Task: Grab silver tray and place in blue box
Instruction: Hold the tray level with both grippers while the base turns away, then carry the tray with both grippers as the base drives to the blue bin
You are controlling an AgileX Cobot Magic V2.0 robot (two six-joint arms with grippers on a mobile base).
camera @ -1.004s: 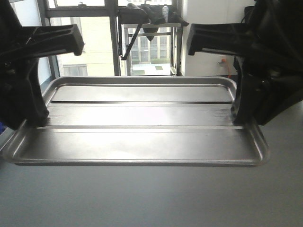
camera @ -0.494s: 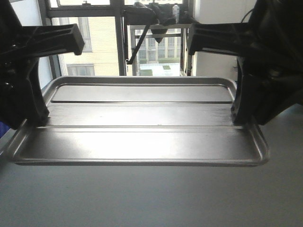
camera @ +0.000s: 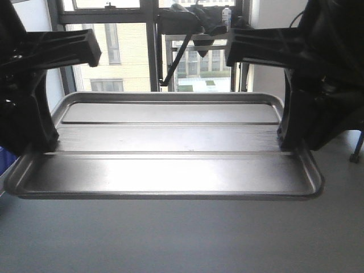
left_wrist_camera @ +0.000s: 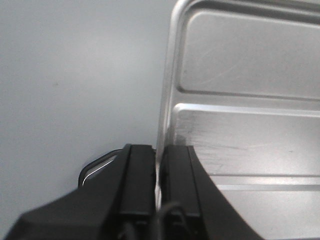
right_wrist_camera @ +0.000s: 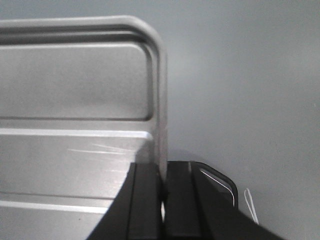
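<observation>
Silver tray [camera: 170, 173]: held level between both arms, apparently lifted off the grey surface [camera: 182, 244]; its place in frame was unchanged over the last second
Left gripper [left_wrist_camera: 159, 167]: fingers clamped on the tray's left rim, one on each side
Right gripper [right_wrist_camera: 162, 177]: fingers pinched on the right rim likewise
Change: window post [camera: 152, 51] slid rightward behind the tray; a wheel [camera: 356, 158] came into view at right
Meaning: the rig was probably turning mid-carry; blue box not identified; placing not yet done

The silver tray [camera: 170, 170] lies crosswise over the surface [camera: 170, 239]. The left claw [left_wrist_camera: 157, 170] pinches its left rim, the right claw [right_wrist_camera: 162, 185] its right rim. Windows [camera: 114, 51] stand beyond the far edge.
</observation>
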